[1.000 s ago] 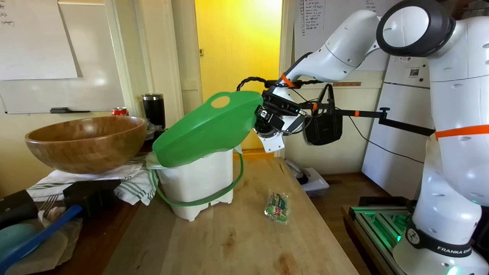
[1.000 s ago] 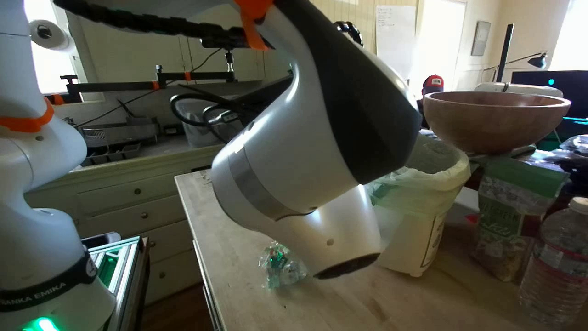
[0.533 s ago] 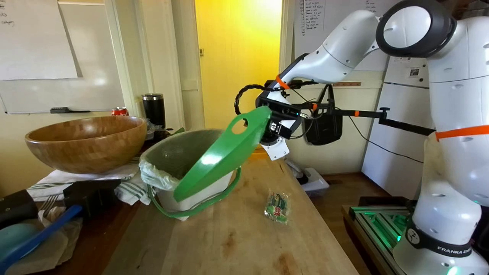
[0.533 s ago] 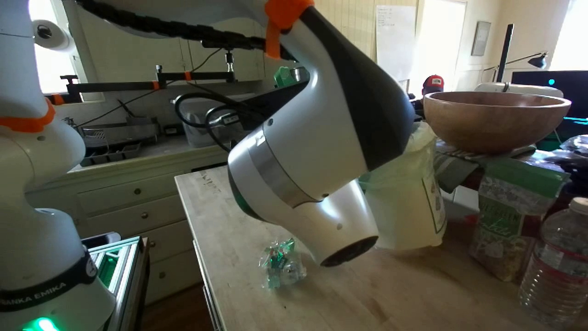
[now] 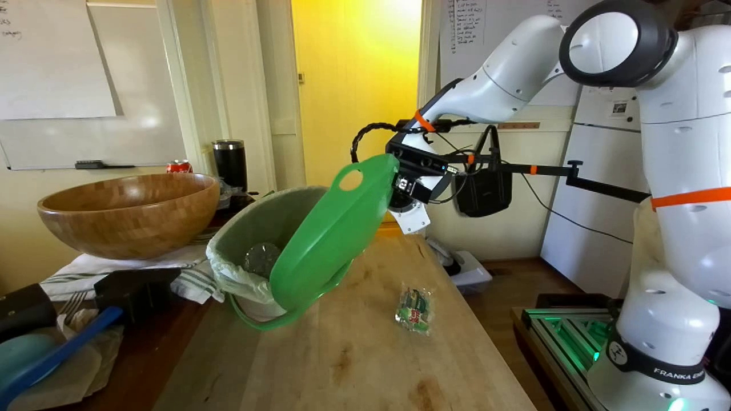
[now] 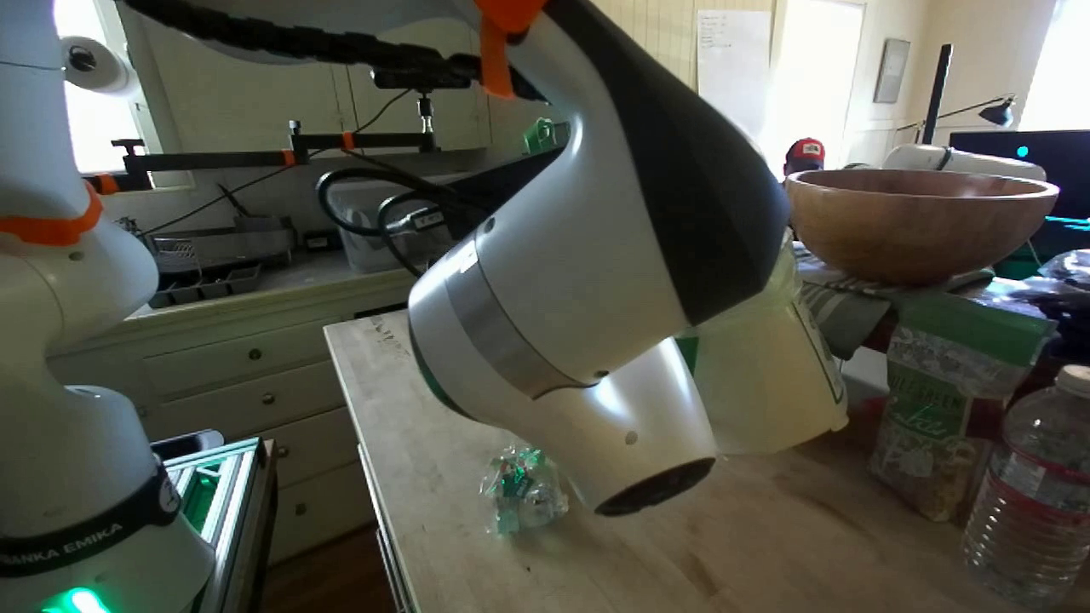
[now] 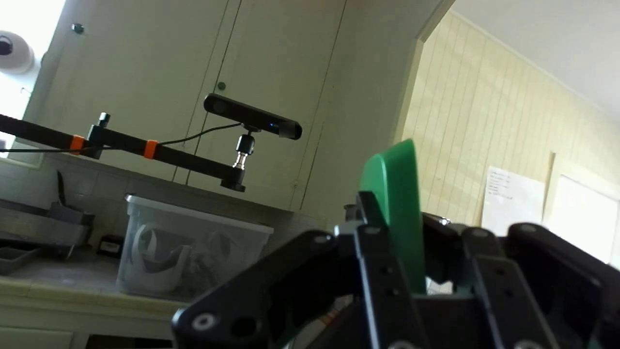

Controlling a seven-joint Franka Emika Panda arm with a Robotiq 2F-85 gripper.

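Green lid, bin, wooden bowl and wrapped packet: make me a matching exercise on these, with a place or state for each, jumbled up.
Things:
1. green lid
2. bin
3. wooden bowl
4. wrapped packet

Places or states:
A. directly on the pale tabletop, apart from the bin
B. gripped by the end effector
C. over a striped cloth
D. tilted and lined with a bag

Pairs: 1-B; 2-D; 3-C; 4-A
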